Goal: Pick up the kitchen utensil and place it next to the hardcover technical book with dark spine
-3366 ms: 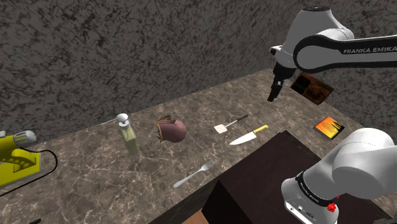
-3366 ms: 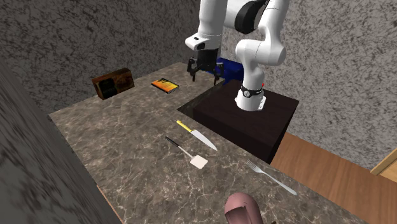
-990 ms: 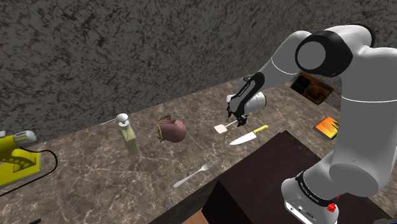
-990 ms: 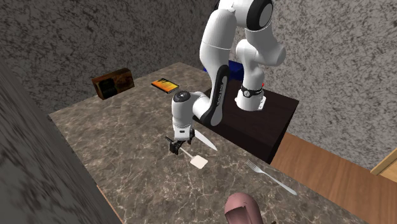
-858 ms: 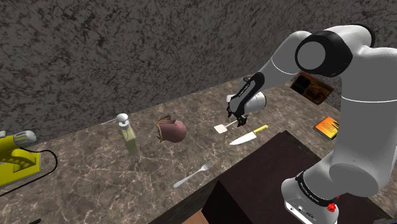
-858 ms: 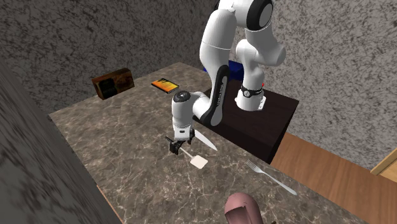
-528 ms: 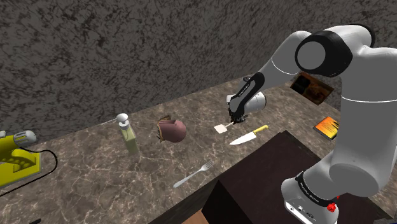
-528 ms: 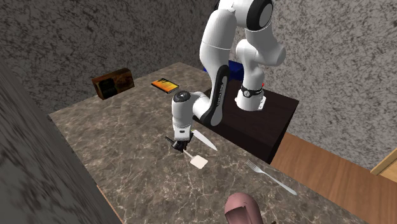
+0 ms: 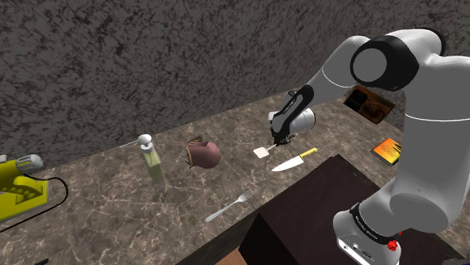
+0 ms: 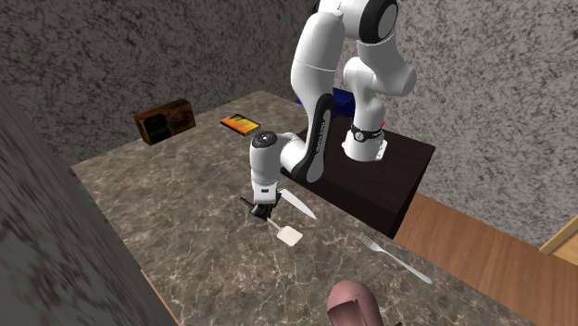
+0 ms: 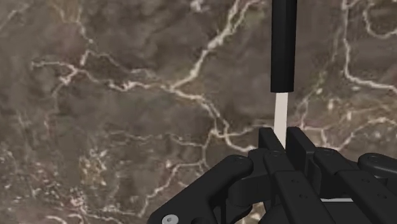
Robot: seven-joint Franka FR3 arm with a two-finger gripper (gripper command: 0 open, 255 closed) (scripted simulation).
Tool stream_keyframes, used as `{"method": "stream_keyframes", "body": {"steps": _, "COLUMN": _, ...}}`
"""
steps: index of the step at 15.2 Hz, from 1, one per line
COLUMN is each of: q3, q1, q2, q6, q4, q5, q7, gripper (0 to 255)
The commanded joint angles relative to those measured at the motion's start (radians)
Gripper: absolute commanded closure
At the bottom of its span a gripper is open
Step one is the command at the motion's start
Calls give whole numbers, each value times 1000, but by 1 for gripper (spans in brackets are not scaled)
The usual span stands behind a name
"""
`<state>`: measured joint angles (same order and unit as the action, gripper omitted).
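Spatula (image 11: 282, 44): black handle, thin pale shank, flat white blade; tool (image 11: 280, 137) clamped on shank

The white arm (image 9: 425, 128) is folded over at the elbow and reached down low over the surface, the wrist (image 10: 264, 165) being held nearly upright. The black gripper (image 11: 280, 137) is pointed straight down, and its fingers (image 11: 298, 142) are drawn close together, the thin pale shank of the spatula (image 11: 283, 44) being clasped between them.

End effector (image 10: 262, 211) down from on high, now clamped on spatula (image 10: 290, 236) shaft.
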<state>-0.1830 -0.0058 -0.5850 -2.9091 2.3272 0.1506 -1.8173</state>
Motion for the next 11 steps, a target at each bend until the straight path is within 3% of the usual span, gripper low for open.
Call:
{"method": "stream_keyframes", "body": {"steps": 1, "q3": -8, "q1": 8, "q2": 22, "q6": 13, "q4": 9, "q5": -4, "q7": 4, "gripper": 255}}
{"method": "stream_keyframes", "body": {"steps": 11, "q3": -68, "q1": 57, "q2": 168, "q6": 117, "q4": 53, "q5": -49, "q7": 31, "gripper": 255}}
